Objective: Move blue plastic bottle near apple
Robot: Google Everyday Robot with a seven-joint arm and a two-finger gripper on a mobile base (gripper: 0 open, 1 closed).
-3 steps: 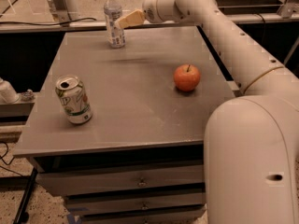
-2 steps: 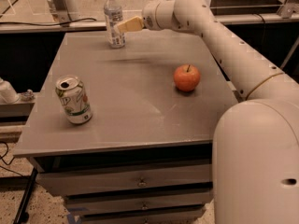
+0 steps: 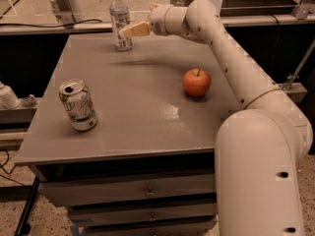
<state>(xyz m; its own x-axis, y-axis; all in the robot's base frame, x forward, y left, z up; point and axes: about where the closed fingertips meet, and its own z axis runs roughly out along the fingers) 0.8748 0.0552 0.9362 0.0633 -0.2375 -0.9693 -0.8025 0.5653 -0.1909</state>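
Observation:
The blue plastic bottle (image 3: 120,19), clear with a white cap and pale label, stands upright at the far edge of the grey table (image 3: 142,97). My gripper (image 3: 129,31) reaches in from the right and sits right against the bottle's lower right side, its pale fingers (image 3: 138,29) overlapping the label. The red-orange apple (image 3: 197,82) rests on the right part of the table, well in front of and to the right of the bottle.
A green-and-white soda can (image 3: 78,105) stands open-topped at the front left of the table. My white arm (image 3: 236,68) arches over the table's right side. Drawers (image 3: 147,193) sit below the tabletop. A rail and cables run behind the table.
The gripper has moved down slightly and still overlaps the bottle's lower part. The bottle, apple and can have not moved.

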